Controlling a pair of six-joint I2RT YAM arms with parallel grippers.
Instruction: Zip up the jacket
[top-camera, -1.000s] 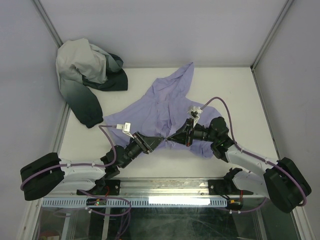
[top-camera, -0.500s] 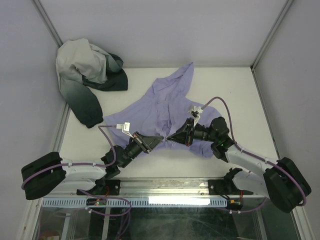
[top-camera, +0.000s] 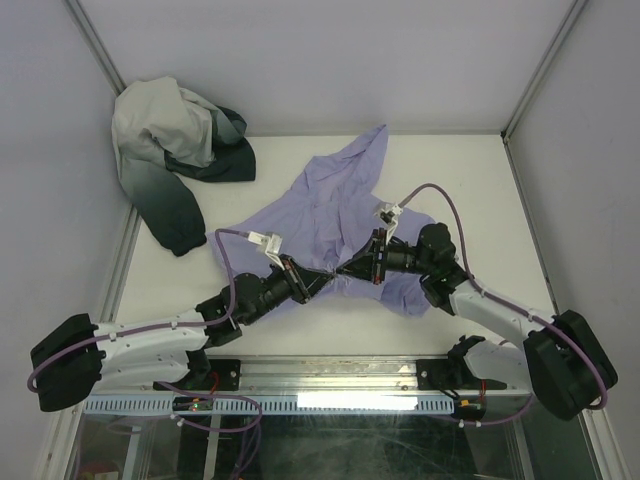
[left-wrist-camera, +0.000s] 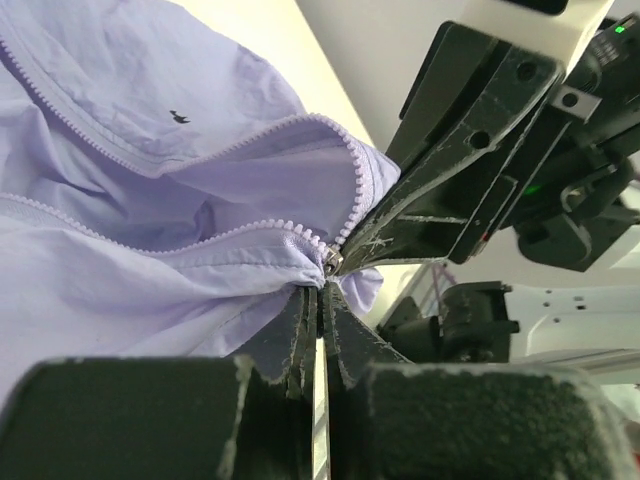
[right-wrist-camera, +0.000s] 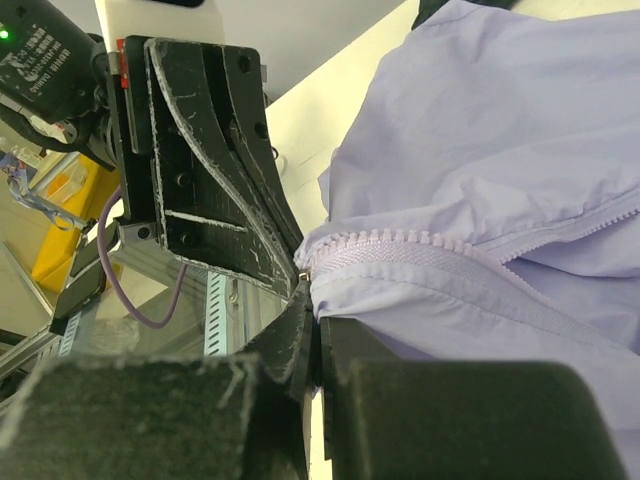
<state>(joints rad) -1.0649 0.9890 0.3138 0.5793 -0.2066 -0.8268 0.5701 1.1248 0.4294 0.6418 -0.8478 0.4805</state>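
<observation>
The lavender jacket (top-camera: 335, 205) lies spread on the white table, its front open, its zipper teeth showing in the left wrist view (left-wrist-camera: 250, 135) and the right wrist view (right-wrist-camera: 420, 245). My left gripper (top-camera: 325, 277) and right gripper (top-camera: 343, 272) meet tip to tip at the jacket's bottom hem. The left gripper (left-wrist-camera: 318, 290) is shut on the hem fabric by the zipper's lower end. The right gripper (right-wrist-camera: 312, 310) is shut on the jacket's edge at the zipper's end. A small metal zipper part (left-wrist-camera: 330, 262) shows between the tips.
A white-and-dark-green garment (top-camera: 170, 150) lies bunched at the table's back left corner. White walls close the table at the back and sides. A metal rail (top-camera: 330, 375) runs along the near edge by the arm bases.
The left arm has turned its wrist, its fingertips staying at the jacket's hem. The left gripper has closed at the zipper's bottom end; the right gripper stays shut there.
</observation>
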